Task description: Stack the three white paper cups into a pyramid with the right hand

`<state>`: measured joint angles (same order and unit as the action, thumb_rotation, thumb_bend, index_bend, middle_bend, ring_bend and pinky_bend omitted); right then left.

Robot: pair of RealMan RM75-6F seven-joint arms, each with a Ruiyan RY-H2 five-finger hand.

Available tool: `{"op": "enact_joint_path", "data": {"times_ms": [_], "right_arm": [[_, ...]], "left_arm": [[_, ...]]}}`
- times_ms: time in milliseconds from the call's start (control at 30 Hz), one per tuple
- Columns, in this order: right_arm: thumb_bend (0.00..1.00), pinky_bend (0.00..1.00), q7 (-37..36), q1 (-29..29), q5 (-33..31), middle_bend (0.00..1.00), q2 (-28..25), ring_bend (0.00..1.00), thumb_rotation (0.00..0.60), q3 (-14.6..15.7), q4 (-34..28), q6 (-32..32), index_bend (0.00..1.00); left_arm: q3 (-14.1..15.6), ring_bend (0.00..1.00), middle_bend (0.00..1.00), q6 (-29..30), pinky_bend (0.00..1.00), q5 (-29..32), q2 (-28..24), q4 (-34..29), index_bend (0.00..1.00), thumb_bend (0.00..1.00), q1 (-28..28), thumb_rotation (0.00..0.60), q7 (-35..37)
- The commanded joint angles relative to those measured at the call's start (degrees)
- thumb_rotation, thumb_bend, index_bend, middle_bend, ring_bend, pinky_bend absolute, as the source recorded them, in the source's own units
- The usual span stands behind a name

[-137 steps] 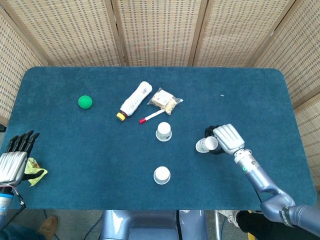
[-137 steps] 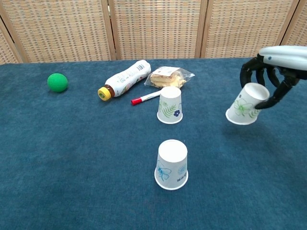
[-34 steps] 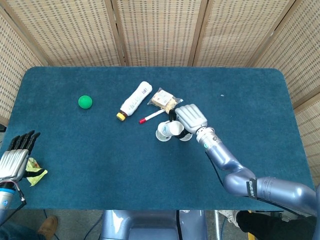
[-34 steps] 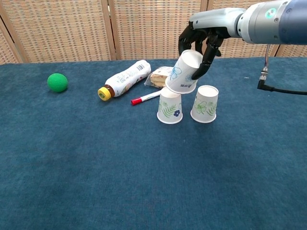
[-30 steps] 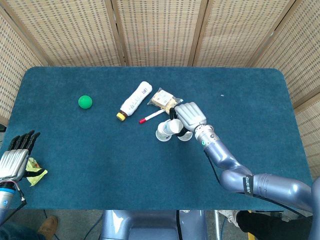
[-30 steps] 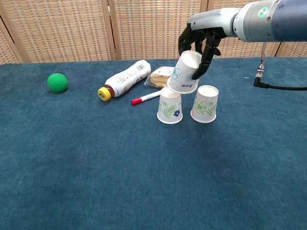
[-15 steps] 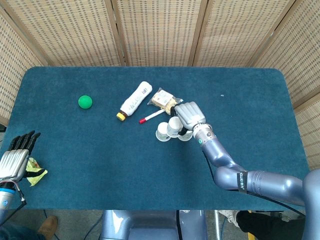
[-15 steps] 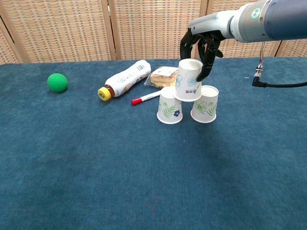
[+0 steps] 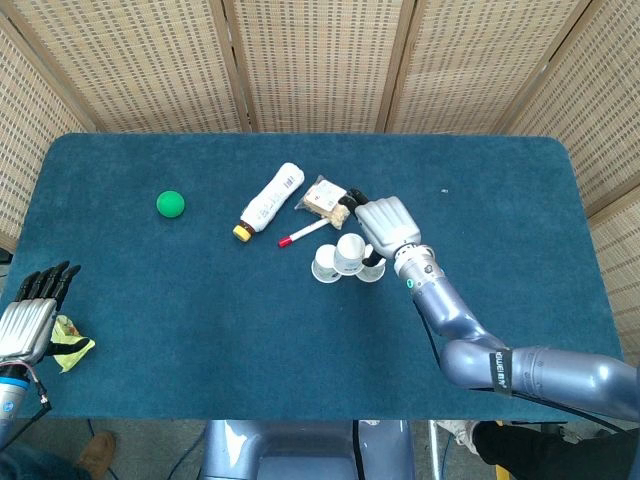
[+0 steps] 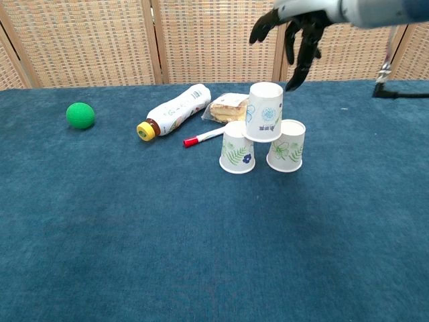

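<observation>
Table [image 9: 150, 330]: dark teal cloth surface, woven screen panels behind it.

Paper cups, three, white, printed, all upside down. Left base cup [image 10: 236, 147] with green leaf print and right base cup [image 10: 285, 145] with green floral print stand just beside each other near the table's middle. Top cup [image 10: 265, 111], blue print, rests across the two bases, bridging the gap between them, upright and level in the chest view. In the head view the group reads as a tight cluster, top cup [image 9: 349, 250] central.

Right robot hand [image 10: 298, 30]: raised above the stack at about 1 o'clock from the top cup, apart from it, fingers spread and pointing down, holding nothing. In the head view the right robot hand [image 9: 388, 226] lies just beside the cluster at 2 o'clock, its silver arm running off toward 5 o'clock.

Left robot hand [image 9: 28, 318]: at the table's edge at 8 o'clock, dark fingers extended and apart, empty. A yellow-green object [image 9: 70, 338] lies just beside it; what it is I cannot tell.

Other items:
- Green ball [image 10: 80, 115], well apart from the cups at 10 o'clock.
- White bottle [image 10: 174, 109] with yellow cap, lying on its side, at 11 o'clock from the stack.
- Clear snack packet [image 10: 230, 106], directly behind the left base cup.
- Marker [image 10: 203, 137], white barrel with red cap, lying between bottle and left base cup.
</observation>
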<state>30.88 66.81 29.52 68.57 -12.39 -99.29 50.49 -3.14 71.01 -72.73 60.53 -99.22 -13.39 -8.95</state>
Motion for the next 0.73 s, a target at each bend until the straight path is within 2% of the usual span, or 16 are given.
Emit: {"op": "enact_joint_path", "data": {"times_ms": [33, 100, 167, 200, 267, 333, 433, 533, 733], "right_arm": [[0.15, 0.68, -1.84, -5.06, 6.35, 0.17, -7.31, 0.45, 0.600, 0.65, -7.59, 5.58, 0.16], [0.15, 0.65, -4.06, -8.81, 11.49, 0.17, -10.34, 0.45, 0.600, 1.76, -10.85, 8.39, 0.16], [0.13, 0.52, -8.04, -14.10, 18.83, 0.17, -12.75, 0.41, 0.600, 3.50, -12.81, 12.34, 0.16], [0.10, 0.42, -10.35, -16.75, 22.77, 0.15, -13.31, 0.35, 0.600, 4.52, -13.13, 14.41, 0.16], [0.03, 0.14, -15.68, -22.47, 30.95, 0.08, -13.82, 0.14, 0.600, 7.28, -12.23, 18.56, 0.12], [0.00, 0.01, -20.10, -27.34, 37.60, 0.02, -13.54, 0.01, 0.600, 10.01, -10.30, 22.22, 0.06], [0.00, 0.00, -23.14, -31.43, 42.16, 0.00, -12.81, 0.00, 0.600, 12.43, -7.93, 25.16, 0.00], [0.00, 0.00, -25.69, -37.76, 47.54, 0.00, -10.20, 0.00, 0.600, 16.18, -3.38, 29.95, 0.00], [0.00, 0.00, -25.48, -45.44, 51.72, 0.00, -3.78, 0.00, 0.600, 18.08, 4.65, 36.57, 0.00]], "left_arm": [[0.12, 0.00, 0.00, 0.41, 0.00, -0.60, -0.25, -0.22, 0.00, 0.00, 0.21, 0.600, 0.51], [0.23, 0.00, 0.00, 0.80, 0.00, -1.11, -0.43, -0.35, 0.00, 0.00, 0.41, 0.600, 0.87], [0.42, 0.00, 0.00, 1.09, 0.00, -1.73, -0.60, -0.42, 0.00, 0.00, 0.61, 0.600, 1.32], [0.50, 0.00, 0.00, 1.25, 0.00, -2.00, -0.69, -0.48, 0.00, 0.00, 0.71, 0.600, 1.56], [0.67, 0.00, 0.00, 1.61, 0.00, -2.56, -0.81, -0.55, 0.00, 0.00, 0.93, 0.600, 1.93], [0.89, 0.00, 0.00, 1.98, 0.00, -3.16, -0.87, -0.51, 0.00, 0.00, 1.17, 0.600, 2.17], [1.02, 0.00, 0.00, 2.33, 0.00, -3.57, -0.85, -0.38, 0.00, 0.00, 1.37, 0.600, 2.29], [1.05, 0.00, 0.00, 3.77, 0.00, -4.71, -0.26, 0.16, 0.00, 0.00, 1.79, 0.600, 1.98], [1.42, 0.00, 0.00, 5.77, 0.00, -7.01, 1.31, 1.56, 0.00, 0.00, 2.38, 0.600, 1.42]]}}
